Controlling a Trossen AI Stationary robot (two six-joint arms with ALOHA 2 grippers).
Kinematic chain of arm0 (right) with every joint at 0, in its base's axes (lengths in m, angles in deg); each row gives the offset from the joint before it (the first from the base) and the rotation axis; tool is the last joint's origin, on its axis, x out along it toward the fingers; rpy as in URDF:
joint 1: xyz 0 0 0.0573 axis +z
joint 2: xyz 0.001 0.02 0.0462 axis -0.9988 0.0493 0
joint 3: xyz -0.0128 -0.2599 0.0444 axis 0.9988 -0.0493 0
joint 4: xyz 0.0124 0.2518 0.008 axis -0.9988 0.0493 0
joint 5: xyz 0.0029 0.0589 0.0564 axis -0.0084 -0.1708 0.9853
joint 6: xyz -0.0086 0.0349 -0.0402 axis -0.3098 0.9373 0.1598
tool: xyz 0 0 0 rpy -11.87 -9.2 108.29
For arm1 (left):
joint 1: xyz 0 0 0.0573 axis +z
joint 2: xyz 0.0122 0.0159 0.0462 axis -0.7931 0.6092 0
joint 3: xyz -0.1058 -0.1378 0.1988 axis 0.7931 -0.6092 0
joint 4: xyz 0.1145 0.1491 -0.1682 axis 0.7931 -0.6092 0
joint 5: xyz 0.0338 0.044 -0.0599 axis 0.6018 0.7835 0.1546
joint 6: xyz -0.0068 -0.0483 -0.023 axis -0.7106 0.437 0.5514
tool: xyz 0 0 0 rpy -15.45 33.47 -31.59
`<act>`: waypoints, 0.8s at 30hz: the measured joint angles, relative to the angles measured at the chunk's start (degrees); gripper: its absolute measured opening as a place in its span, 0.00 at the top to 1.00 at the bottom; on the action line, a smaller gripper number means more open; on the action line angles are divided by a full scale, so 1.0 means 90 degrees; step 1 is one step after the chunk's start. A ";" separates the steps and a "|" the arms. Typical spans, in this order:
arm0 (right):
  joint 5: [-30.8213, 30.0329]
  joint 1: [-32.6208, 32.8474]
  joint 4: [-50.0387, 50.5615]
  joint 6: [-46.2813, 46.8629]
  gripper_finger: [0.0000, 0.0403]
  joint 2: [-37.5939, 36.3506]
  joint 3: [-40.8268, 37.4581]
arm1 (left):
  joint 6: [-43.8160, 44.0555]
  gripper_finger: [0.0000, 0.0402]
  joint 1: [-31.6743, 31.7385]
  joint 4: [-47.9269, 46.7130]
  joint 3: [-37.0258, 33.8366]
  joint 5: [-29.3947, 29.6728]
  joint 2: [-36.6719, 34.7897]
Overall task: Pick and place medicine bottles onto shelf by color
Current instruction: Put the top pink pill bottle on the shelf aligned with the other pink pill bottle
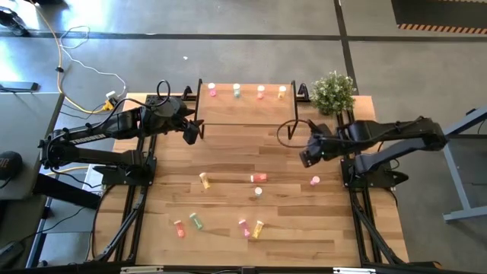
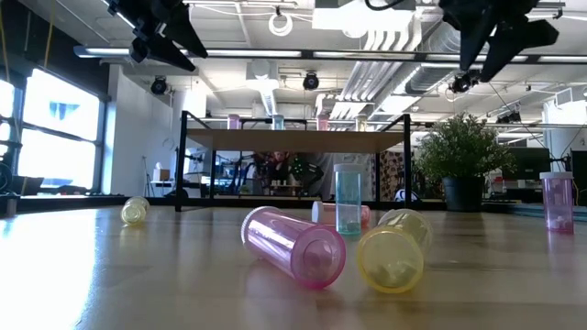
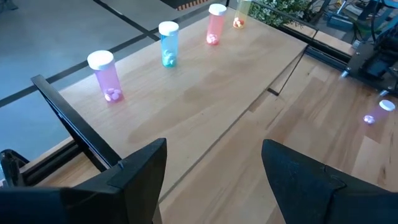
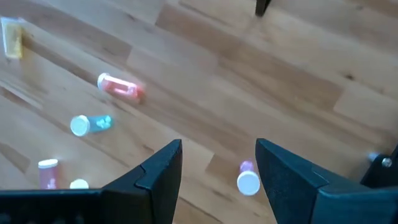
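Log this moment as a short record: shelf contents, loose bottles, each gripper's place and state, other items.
shelf: light-wood board on black legs, at the table's far edge
on shelf: four upright bottles in a row: pink bottle, blue-green bottle, red bottle, yellow bottle
loose bottles: scattered on the tabletop, several lying on their sides
left gripper: open, empty, raised by the shelf's left end
right gripper: open, empty, raised above a pink capped bottle
other: potted plant at the far right corner
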 joint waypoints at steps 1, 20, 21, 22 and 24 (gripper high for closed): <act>0.0002 0.0089 -0.0006 0.0108 0.52 0.0000 -0.0057 | 0.0000 0.37 0.0000 0.0000 0.0000 -0.0009 0.0000; 0.0221 0.2153 -0.0455 0.2628 0.51 0.0002 -0.1434 | 0.0002 0.37 0.0000 -0.0002 0.0002 -0.0102 0.0000; 0.0250 0.2256 -0.0505 0.2768 0.50 0.0002 -0.1472 | 0.0000 0.37 0.0000 0.0000 0.0002 -0.0102 0.0000; 0.0264 0.2367 -0.0547 0.2884 0.49 0.0002 -0.1509 | 0.0000 0.37 0.0000 0.0000 0.0002 -0.0102 0.0000; 0.0246 0.2602 -0.0599 0.3159 0.47 0.0002 -0.1581 | 0.0002 0.37 0.0000 -0.0002 0.0002 -0.0102 0.0000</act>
